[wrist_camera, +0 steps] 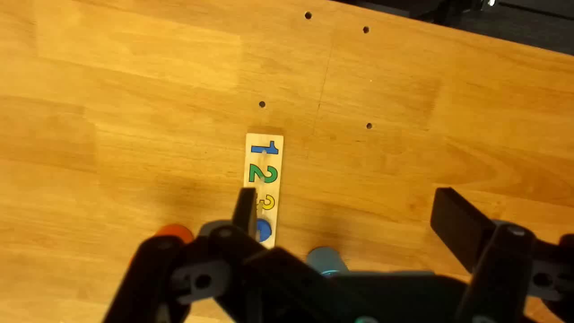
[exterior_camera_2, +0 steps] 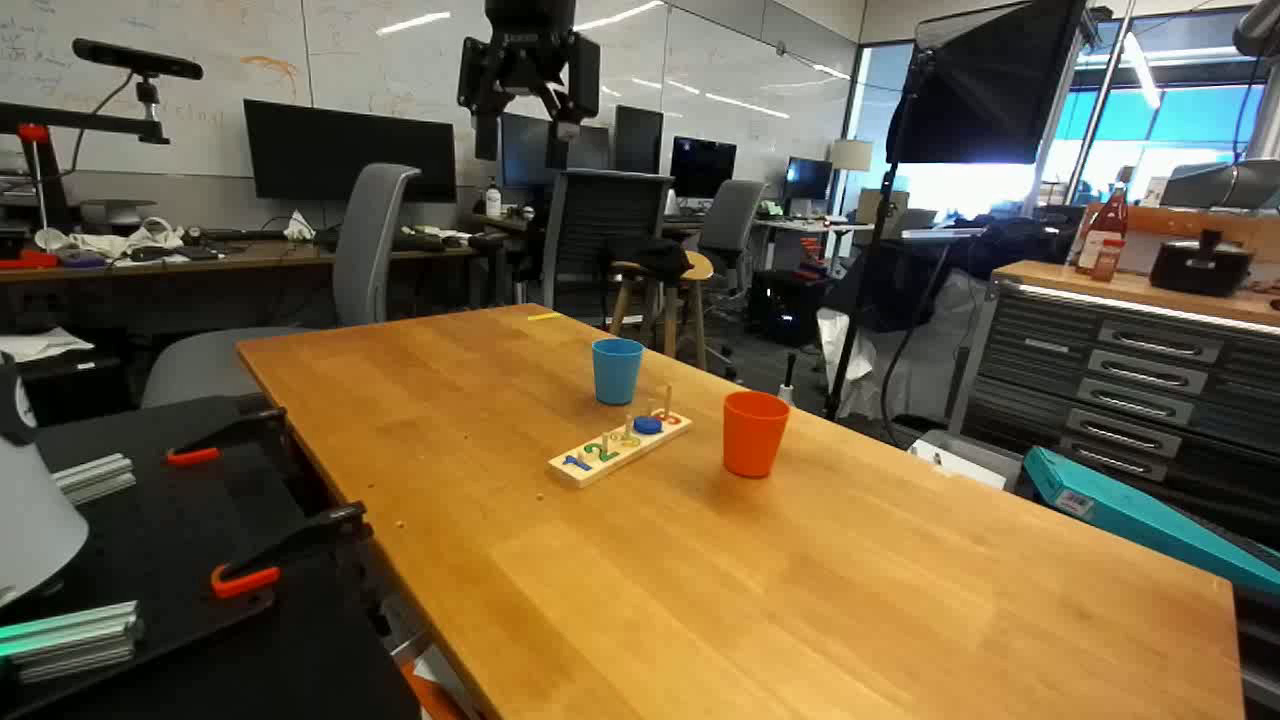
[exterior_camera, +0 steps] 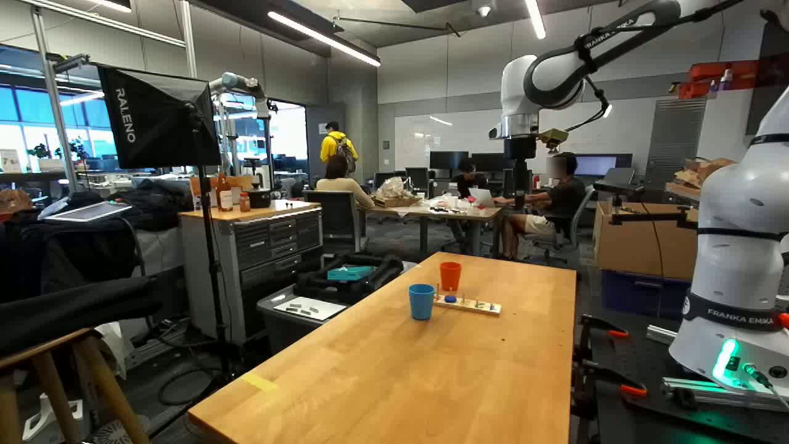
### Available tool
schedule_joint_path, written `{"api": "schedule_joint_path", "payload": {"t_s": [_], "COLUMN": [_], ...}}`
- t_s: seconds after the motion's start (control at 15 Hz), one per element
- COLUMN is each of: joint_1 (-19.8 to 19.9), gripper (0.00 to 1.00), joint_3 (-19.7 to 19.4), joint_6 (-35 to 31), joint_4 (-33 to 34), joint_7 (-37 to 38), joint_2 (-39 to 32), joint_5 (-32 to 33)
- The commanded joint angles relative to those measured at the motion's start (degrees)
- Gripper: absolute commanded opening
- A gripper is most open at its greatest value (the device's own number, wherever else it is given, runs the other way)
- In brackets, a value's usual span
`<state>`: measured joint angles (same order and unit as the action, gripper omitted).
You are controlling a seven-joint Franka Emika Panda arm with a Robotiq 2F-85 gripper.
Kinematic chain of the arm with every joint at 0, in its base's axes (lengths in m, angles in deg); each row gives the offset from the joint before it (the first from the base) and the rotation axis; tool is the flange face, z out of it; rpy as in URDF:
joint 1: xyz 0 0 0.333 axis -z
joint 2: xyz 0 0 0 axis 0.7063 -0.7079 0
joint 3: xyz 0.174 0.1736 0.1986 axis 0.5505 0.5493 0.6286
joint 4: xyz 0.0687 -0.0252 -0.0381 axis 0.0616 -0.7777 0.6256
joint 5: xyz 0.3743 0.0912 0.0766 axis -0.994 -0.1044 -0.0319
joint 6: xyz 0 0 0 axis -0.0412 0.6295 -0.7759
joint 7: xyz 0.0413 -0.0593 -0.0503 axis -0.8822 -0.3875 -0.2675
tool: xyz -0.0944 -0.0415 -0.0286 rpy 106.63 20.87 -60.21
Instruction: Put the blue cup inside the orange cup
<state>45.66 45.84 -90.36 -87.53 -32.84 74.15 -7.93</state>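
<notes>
The blue cup (exterior_camera: 421, 302) stands upright on the wooden table; it also shows in an exterior view (exterior_camera_2: 617, 372). In the wrist view the blue cup (wrist_camera: 326, 260) is partly hidden by the gripper body. The orange cup (exterior_camera: 450, 276) stands upright, apart from the blue cup; it also shows in an exterior view (exterior_camera_2: 755, 435). In the wrist view only a bit of the orange cup (wrist_camera: 176, 232) shows past the left finger. My gripper (exterior_camera_2: 522, 150) is open and empty, high above the table; its fingers spread wide in the wrist view (wrist_camera: 345, 197).
A wooden number board (exterior_camera_2: 600, 462) with upright pegs and a blue disc (exterior_camera_2: 648, 425) lies between the cups. The table (exterior_camera: 382, 382) has black clamps with orange tips (exterior_camera_2: 245, 583) at the robot's side. A grey bin (exterior_camera: 271, 314) stands beside the opposite edge.
</notes>
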Motion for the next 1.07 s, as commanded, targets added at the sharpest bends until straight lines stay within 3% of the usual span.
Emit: {"api": "schedule_joint_path", "payload": {"t_s": [0.0, 0.13, 0.27, 0.53, 0.8, 1.0], "joint_1": [0.4, 0.1, -0.3, -2.5, -2.8, -5.1], "gripper": [1.00, 1.00, 1.00, 1.00, 1.00, 1.00], "joint_3": [0.4, 0.7, 3.0, 10.6, 16.4, 14.8], "joint_6": [0.1, -0.6, -6.0, -22.9, -31.1, -29.9], "joint_4": [0.3, -0.1, -2.7, -5.7, 2.1, 12.2], "joint_7": [-0.1, -0.6, 2.3, 9.6, 23.0, 30.2], "joint_2": [0.0, -0.1, -1.7, -10.7, -25.8, -35.5], "joint_5": [-0.1, 0.4, 2.5, 9.0, 21.5, 29.1]}}
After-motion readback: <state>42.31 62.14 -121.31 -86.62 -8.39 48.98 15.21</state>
